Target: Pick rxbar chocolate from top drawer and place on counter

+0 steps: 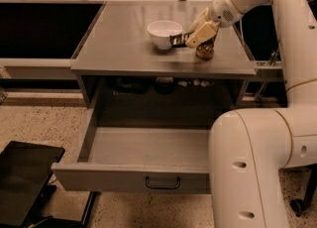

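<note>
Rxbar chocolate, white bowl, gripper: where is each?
rxbar chocolate [177, 39], camera view, its dark free end.
white bowl [161, 41], camera view, front wall.
gripper [189, 38], camera view, between fingertips, over the counter [124, 43] at right.

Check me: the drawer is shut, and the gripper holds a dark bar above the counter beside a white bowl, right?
No: the camera view shows the drawer open. The gripper holds the dark bar above the counter beside the white bowl.
</note>
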`<state>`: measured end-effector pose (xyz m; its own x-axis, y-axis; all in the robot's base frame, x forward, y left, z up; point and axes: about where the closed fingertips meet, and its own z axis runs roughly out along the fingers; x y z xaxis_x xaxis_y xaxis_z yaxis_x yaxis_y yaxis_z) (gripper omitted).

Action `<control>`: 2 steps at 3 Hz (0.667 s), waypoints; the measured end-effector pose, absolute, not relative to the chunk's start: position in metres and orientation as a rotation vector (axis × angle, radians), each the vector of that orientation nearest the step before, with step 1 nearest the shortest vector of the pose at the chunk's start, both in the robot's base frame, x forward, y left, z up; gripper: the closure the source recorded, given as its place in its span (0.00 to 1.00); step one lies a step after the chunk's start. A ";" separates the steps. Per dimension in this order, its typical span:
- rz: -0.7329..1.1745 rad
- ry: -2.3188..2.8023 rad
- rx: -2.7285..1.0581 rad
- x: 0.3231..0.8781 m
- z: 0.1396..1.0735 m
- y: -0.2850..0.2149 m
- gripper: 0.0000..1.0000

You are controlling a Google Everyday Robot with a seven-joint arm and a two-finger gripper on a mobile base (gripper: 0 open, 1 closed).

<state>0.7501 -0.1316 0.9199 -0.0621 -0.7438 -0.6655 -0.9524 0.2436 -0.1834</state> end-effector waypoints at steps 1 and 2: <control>0.345 1.757 -1.545 0.744 0.956 -0.135 1.00; 0.320 1.626 -1.573 0.724 1.000 -0.133 1.00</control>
